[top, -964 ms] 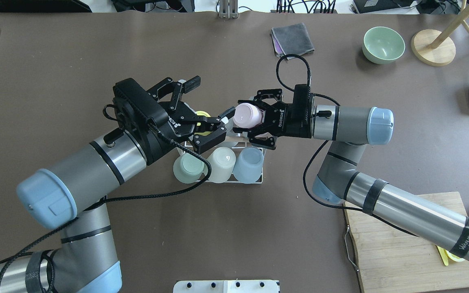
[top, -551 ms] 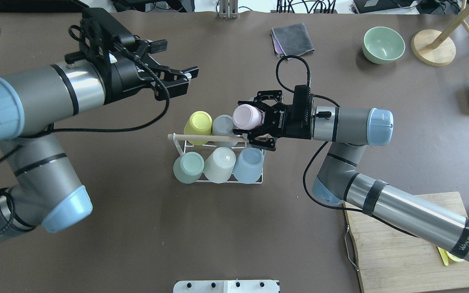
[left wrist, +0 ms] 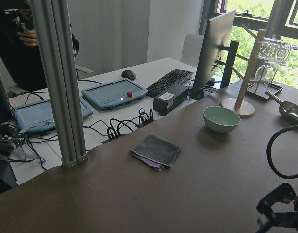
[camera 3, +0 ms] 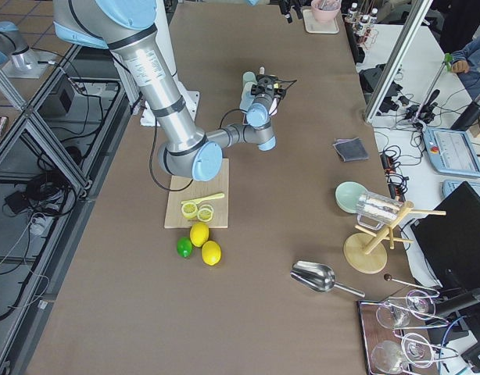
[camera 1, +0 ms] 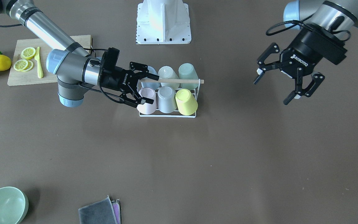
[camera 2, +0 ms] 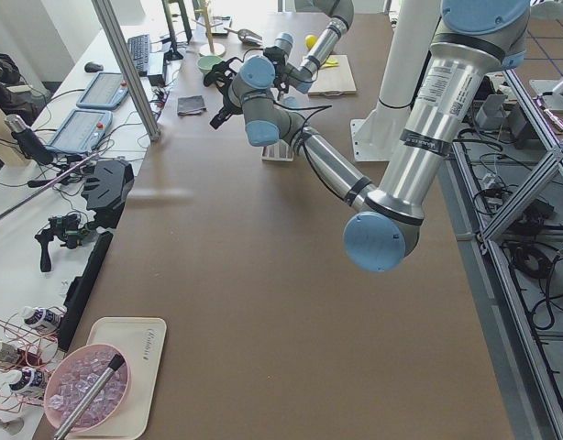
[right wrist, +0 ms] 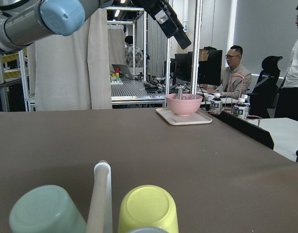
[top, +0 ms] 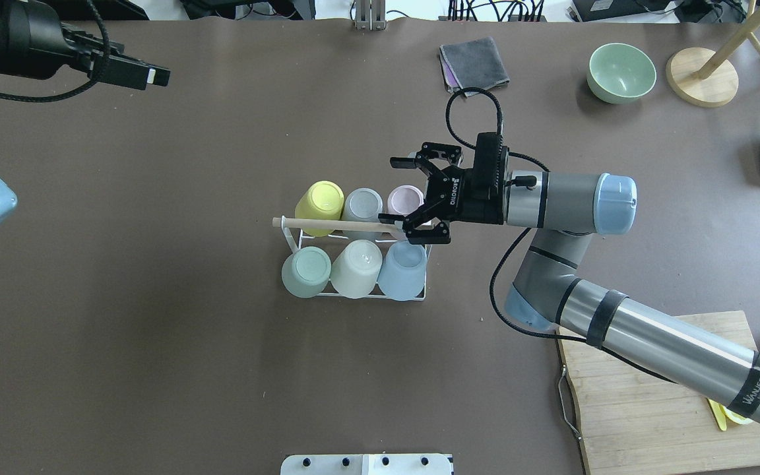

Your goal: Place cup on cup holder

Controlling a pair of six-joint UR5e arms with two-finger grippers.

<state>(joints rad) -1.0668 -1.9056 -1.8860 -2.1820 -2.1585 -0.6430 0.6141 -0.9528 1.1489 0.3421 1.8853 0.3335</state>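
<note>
**A:** Where is the pink cup (top: 404,198) being kept?

**B:** It is being carried mouth-down on the cup holder (top: 287,222), in the row away from the robot, at the end facing the right gripper (top: 393,191).

**A:** And the jaws?

**B:** They are being held spread either side of the cup, which is lying between them, so a straight pull-back is probably being called for. The left gripper (camera 1: 272,91), jaws also spread, is being held well away from the holder.

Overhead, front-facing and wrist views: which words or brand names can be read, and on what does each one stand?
"ROBOTIQ": white letters on the left gripper, front-facing view.
"ROBOTIQ": sideways on the right gripper, same view.
"WANJEED": black strap around the right arm, overhead view.
Bottle labels, right wrist view: too small to read.
</note>
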